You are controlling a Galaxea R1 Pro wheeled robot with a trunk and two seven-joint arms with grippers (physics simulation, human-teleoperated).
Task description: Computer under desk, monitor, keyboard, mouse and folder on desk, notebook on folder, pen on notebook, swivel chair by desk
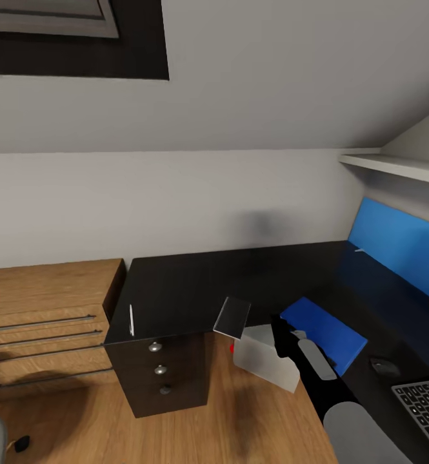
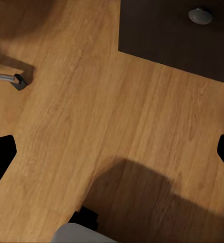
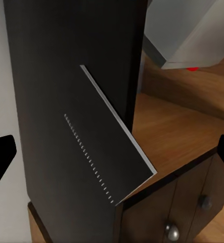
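Observation:
On the black desk (image 1: 195,283), the thin white pen (image 1: 131,320) lies near the left front edge, above the drawer unit (image 1: 159,370). The grey notebook (image 1: 232,317) juts over the desk's inner edge. In the right wrist view the notebook (image 3: 104,152) lies straight ahead of my open right gripper (image 3: 112,154), apart from it. The blue folder (image 1: 324,332), the mouse (image 1: 385,367) and the keyboard (image 1: 427,399) lie on the right wing. The computer (image 1: 266,361) stands under the desk. My left gripper (image 2: 112,152) is open over bare floor. A swivel chair leg (image 2: 10,78) shows. The monitor is out of view.
A light wooden drawer cabinet (image 1: 43,322) stands left of the desk. A blue wall panel (image 1: 401,248) and a white shelf (image 1: 401,166) run along the right wall. My right arm (image 1: 317,357) reaches over the desk's inner corner. Wood floor (image 1: 227,419) lies in front.

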